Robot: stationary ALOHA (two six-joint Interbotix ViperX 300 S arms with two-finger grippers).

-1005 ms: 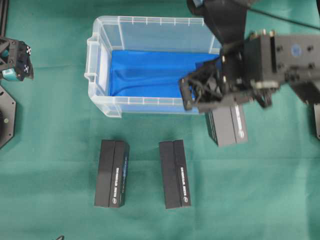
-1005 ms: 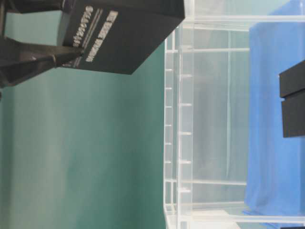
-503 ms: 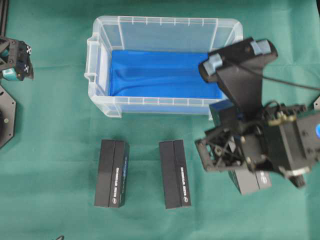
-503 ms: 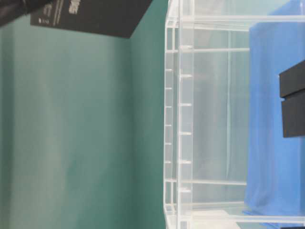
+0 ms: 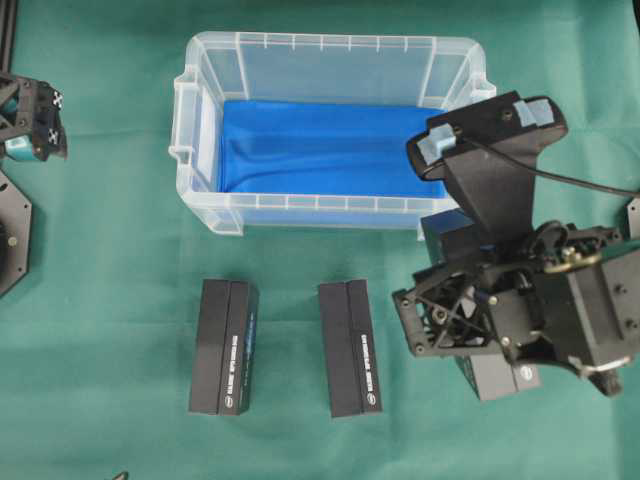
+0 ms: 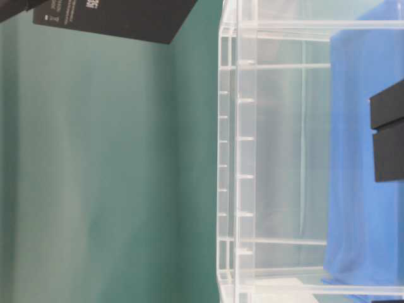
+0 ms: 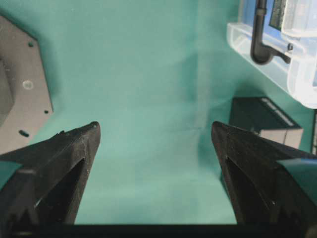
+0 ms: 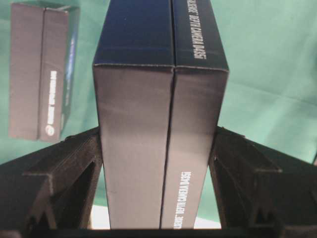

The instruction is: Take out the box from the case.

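Right wrist view shows the right hand clamped on the box, one finger pressed to each broad side and the carton's long axis running straight out ahead of the palm. From overhead the same right hand sits right of centre and nearer the viewer than the case, with both ends of the box poking out beneath it. So the carton is already clear of the bin, outside its near wall and over the green worktop; the table-level view suggests it hangs above the cloth rather than resting on it, though the gap beneath cannot be read from above.

Two like cartons already lie on the worktop to the left, the nearer neighbour and the far-left carton, both with long axes running near to far. The held box lies roughly parallel to them and just right of the neighbour, so setting it down looks like a straight lowering in line with the row.

Inside the case only the blue lining shows from overhead.

Well away at the far left edge, the left hand stands with its fingers wide apart around nothing.
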